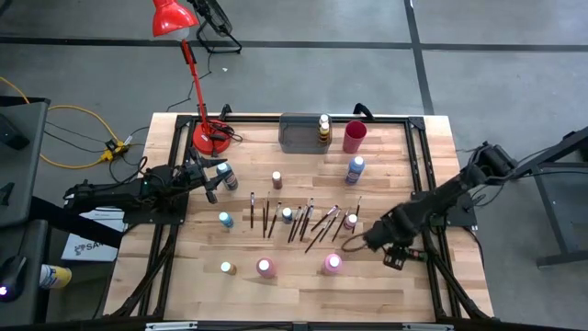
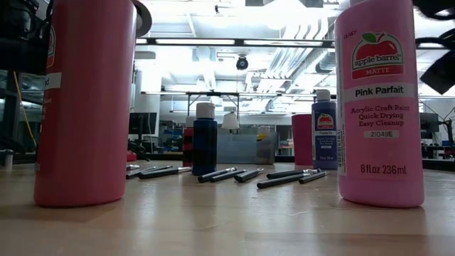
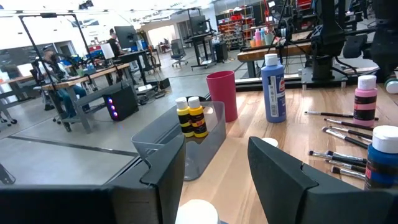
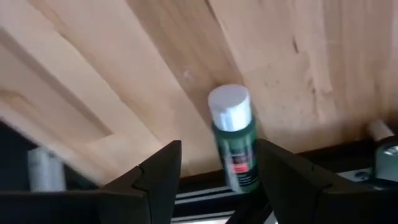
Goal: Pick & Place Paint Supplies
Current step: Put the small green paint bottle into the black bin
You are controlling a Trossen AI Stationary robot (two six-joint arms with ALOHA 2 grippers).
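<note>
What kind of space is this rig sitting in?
Probably an open-plan robotics lab or workshop. The left wrist view shows rows of workbenches with a seated person and more robot arms beyond the table; the low view shows an industrial ceiling with exposed ducts.

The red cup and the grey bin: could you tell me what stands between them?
In the high view, two yellow paint bottles stand at the grey bin's end nearest the red cup; the left wrist view shows them inside the bin.
</note>
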